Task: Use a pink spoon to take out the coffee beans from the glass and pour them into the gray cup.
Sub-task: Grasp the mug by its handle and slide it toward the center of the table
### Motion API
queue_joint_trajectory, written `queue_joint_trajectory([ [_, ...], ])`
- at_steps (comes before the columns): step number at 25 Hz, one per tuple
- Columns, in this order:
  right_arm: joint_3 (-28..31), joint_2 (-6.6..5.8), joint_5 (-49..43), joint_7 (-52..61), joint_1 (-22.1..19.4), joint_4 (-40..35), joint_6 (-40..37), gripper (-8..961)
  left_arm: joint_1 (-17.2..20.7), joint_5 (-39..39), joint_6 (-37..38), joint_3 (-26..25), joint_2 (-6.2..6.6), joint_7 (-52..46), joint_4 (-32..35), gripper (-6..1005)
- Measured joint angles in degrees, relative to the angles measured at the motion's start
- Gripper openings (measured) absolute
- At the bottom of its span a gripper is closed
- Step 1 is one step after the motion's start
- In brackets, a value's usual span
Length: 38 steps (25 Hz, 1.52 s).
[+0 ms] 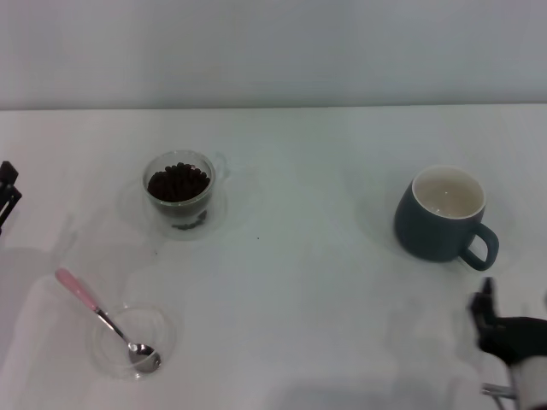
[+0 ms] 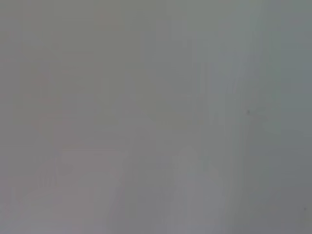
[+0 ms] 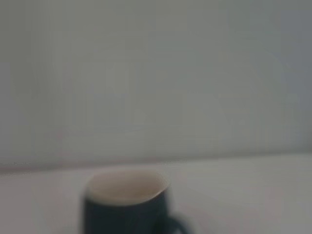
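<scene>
Head view has the pink spoon (image 1: pixel 101 318) near-left, bowl resting in a clear dish (image 1: pixel 162 342). Glass (image 1: pixel 180 193) with coffee beans (image 1: pixel 178 182) sits farther back; gray cup (image 1: pixel 442 214) right. Left hand (image 1: pixel 7 195) and right hand (image 1: pixel 504 329) at the edges, both empty; the right is open, can't tell whether the left is.

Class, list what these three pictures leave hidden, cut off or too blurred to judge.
- Left gripper: head view's left edge cuts it off; fingers unreadable.
- Right gripper: bottom-right corner crops it.
- Left wrist view: featureless grey, no object recognisable.
- Gray cup: right wrist view's bottom edge cuts off its base and handle.
- Glass: coffee beans hide its bottom.
</scene>
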Motion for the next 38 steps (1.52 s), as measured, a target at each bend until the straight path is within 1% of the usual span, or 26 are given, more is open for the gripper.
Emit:
queue_joint_trajectory([
  [3,4.4,0.04,0.5,0.3,1.2,-3.0,10.5,809,0.0,0.0,0.1,0.0,-0.10,0.0,-0.1,877],
  [6,9.8,0.03,0.3,0.3,1.6,-6.8,18.9,806,0.2,0.0,0.1,0.0,-0.15,0.0,-0.2,877],
  [9,10.8,0.03,0.2,0.8,1.7,-7.8,19.9,806,0.3,-0.1,0.1,-0.2,-0.15,0.0,-0.2,877],
  [15,11.3,0.03,-0.7,5.9,2.6,-10.8,20.4,807,-0.1,-0.3,0.2,-0.4,-0.06,0.0,0.0,876],
  [21,12.6,0.03,-3.3,7.9,3.0,-11.5,20.5,806,-0.8,-0.5,0.8,-0.4,0.09,0.0,0.5,877],
  [29,16.0,0.03,-4.0,8.0,3.5,-12.7,21.4,806,-1.0,-2.5,2.0,-0.5,0.53,0.0,1.4,877],
  [38,18.8,0.03,-4.2,8.3,4.7,-15.8,23.8,807,-1.3,-3.3,3.7,-0.5,1.12,-0.1,2.0,876],
])
